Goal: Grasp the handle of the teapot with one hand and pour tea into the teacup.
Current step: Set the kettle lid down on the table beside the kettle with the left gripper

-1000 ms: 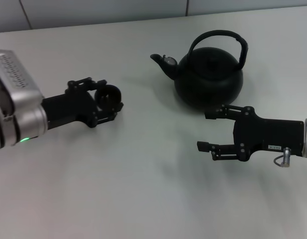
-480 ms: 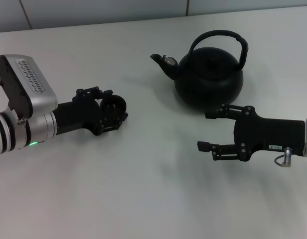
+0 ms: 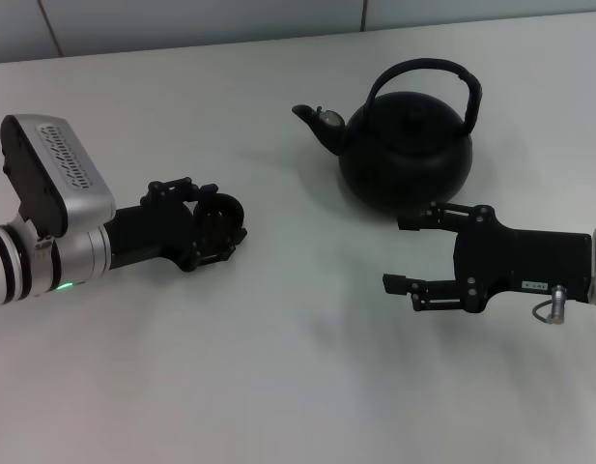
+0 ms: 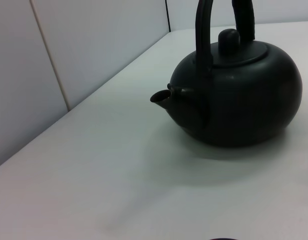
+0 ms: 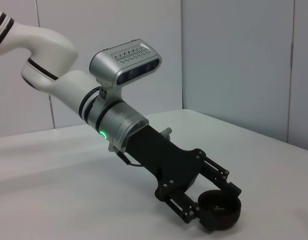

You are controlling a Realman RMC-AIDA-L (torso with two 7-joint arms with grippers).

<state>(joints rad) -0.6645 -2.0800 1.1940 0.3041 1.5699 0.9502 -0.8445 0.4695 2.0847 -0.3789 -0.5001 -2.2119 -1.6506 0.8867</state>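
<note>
Left hand [image 3: 218, 220] is pinching the teacup [image 3: 217, 214], sitting low over the white counter [image 3: 278, 367] | teapot [image 3: 406, 145] is standing upright at centre-right, spout pointing left, handle [image 3: 425, 75] arching overhead | right hand [image 3: 404, 253] is hovering just in front of the pot, fingers spread; not touching it
</note>
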